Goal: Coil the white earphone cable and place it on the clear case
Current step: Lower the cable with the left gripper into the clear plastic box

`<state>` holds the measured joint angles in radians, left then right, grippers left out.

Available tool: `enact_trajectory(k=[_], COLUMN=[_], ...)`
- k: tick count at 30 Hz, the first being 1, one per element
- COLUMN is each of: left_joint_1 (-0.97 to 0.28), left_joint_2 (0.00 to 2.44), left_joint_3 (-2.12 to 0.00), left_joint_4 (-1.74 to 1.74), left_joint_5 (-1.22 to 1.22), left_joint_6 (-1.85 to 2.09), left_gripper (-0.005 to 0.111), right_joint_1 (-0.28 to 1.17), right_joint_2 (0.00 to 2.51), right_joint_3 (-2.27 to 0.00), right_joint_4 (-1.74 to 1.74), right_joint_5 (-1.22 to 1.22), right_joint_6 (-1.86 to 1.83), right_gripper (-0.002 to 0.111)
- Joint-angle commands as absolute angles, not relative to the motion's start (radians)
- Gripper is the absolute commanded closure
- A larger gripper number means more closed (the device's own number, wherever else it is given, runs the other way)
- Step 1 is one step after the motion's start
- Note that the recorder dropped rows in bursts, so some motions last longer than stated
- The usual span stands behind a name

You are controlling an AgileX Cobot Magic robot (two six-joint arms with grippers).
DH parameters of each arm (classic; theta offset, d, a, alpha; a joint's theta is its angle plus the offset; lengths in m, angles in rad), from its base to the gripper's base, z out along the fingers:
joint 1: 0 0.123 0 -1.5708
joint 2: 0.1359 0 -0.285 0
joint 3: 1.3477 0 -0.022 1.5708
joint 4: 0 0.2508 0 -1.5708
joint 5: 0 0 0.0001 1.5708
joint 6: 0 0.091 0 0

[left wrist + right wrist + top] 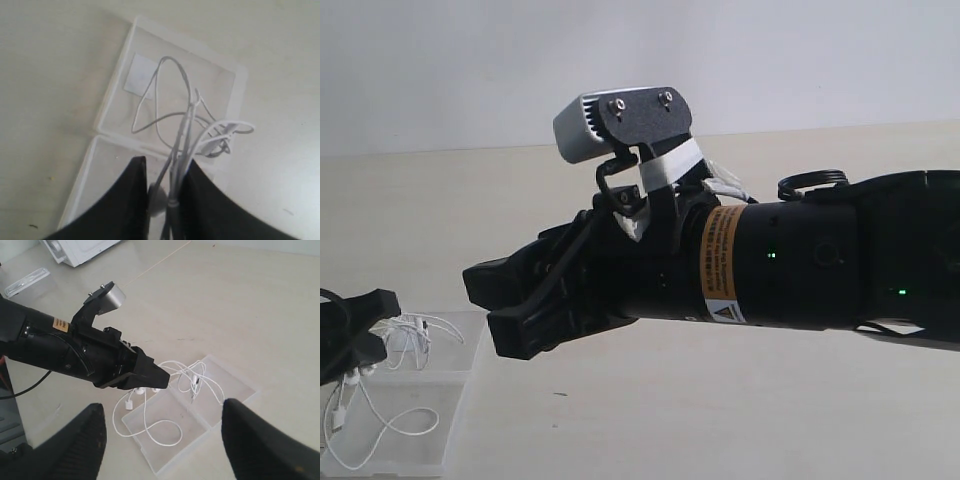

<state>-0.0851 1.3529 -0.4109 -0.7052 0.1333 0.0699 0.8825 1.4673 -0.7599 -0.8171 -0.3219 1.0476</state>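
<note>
The clear case [430,450] lies open and flat on the table, with a whitish label patch [140,75] in one half. The white earphone cable [181,433] sprawls in loose loops over both halves [170,59], and its plug [129,404] is at one edge of the case. My left gripper [167,167] is shut on several strands and an earbud [156,197], lifting them just above the case [235,385]. It shows at the exterior view's far left [382,325]. My right gripper [162,407] hovers well above the case, wide open, with nothing in it [485,305].
My right arm [800,260] fills the middle of the exterior view and hides much of the table. In the right wrist view, a white box [80,250] and a small clear object [27,282] sit far from the case.
</note>
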Motion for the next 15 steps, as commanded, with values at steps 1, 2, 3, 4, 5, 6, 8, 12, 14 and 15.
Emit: enact_trajectory(k=[1,2,3,4,5,6,8,12,14,15], left_joint_1=[-0.143,-0.156,-0.17,-0.178,-0.183,-0.183,-0.183,-0.181,-0.181,-0.181], left_joint_2=[1.363,1.372,1.38,1.388,1.395,1.405,1.42,1.434,1.434,1.434], left_joint_3=[-0.452,-0.457,-0.465,-0.465,-0.465,-0.465,-0.465,-0.465,-0.465,-0.465], left_joint_4=[-0.716,-0.716,-0.716,-0.719,-0.724,-0.724,-0.724,-0.724,-0.722,-0.717], left_joint_5=[0.128,0.125,0.121,0.108,0.096,0.095,0.093,0.089,0.087,0.087], left_joint_6=[0.079,0.079,0.079,0.073,0.064,0.064,0.064,0.066,0.068,0.072], left_gripper=[0.084,0.084,0.084,0.084,0.084,0.084,0.084,0.084,0.084,0.084], right_joint_1=[0.884,0.884,0.884,0.884,0.884,0.884,0.884,0.884,0.884,0.884], right_joint_2=[1.462,1.462,1.462,1.462,1.462,1.462,1.462,1.462,1.462,1.462], right_joint_3=[-0.764,-0.764,-0.764,-0.764,-0.764,-0.764,-0.764,-0.764,-0.764,-0.764], right_joint_4=[-0.821,-0.821,-0.821,-0.821,-0.821,-0.821,-0.821,-0.821,-0.821,-0.821], right_joint_5=[-0.329,-0.329,-0.329,-0.329,-0.329,-0.329,-0.329,-0.329,-0.329,-0.329], right_joint_6=[1.046,1.046,1.046,1.046,1.048,1.05,1.058,1.058,1.058,1.058], right_gripper=[0.045,0.045,0.045,0.045,0.045,0.045,0.045,0.045,0.045,0.045])
